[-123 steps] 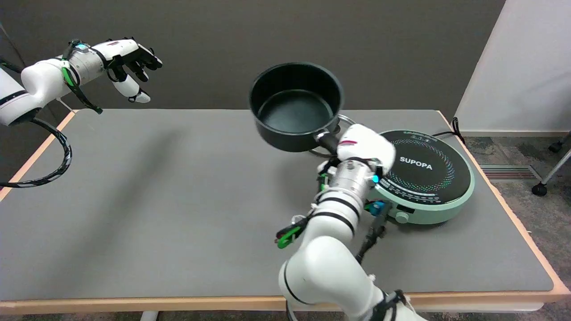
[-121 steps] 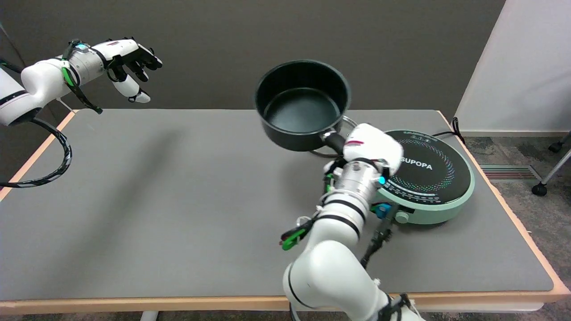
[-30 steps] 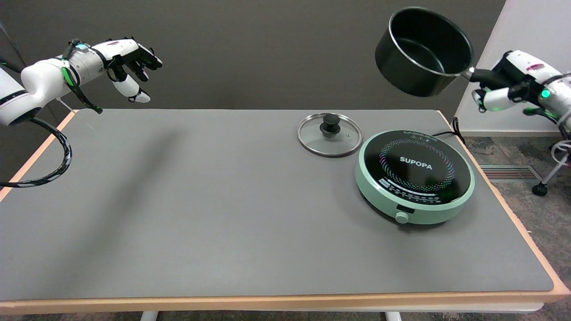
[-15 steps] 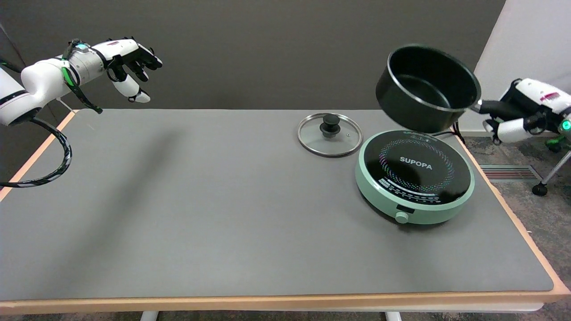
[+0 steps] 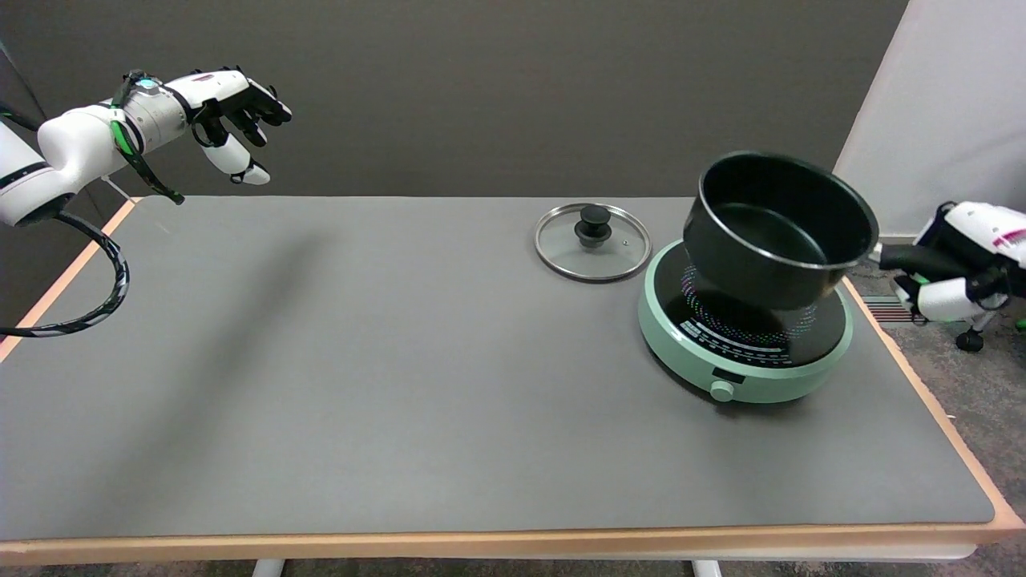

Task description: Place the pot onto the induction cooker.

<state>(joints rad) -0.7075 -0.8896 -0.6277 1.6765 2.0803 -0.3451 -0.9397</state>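
The black pot (image 5: 781,228) hangs tilted just above the green induction cooker (image 5: 745,324), covering most of its black top; whether its base touches the cooker I cannot tell. My right hand (image 5: 966,260) is at the picture's right edge, beyond the table, and grips the pot's black handle (image 5: 902,258). The pot is empty, its opening turned towards the camera.
A glass lid (image 5: 593,240) with a black knob lies flat on the grey table (image 5: 361,361), just left of the cooker. The idle left hand (image 5: 228,100) hangs in the air at the upper left. The cooker's cable (image 5: 817,224) runs off the table's back right corner.
The right hand has carried the pot from above the table's middle, up and around to the right, then down over the cooker. In the last half second it dropped lower.
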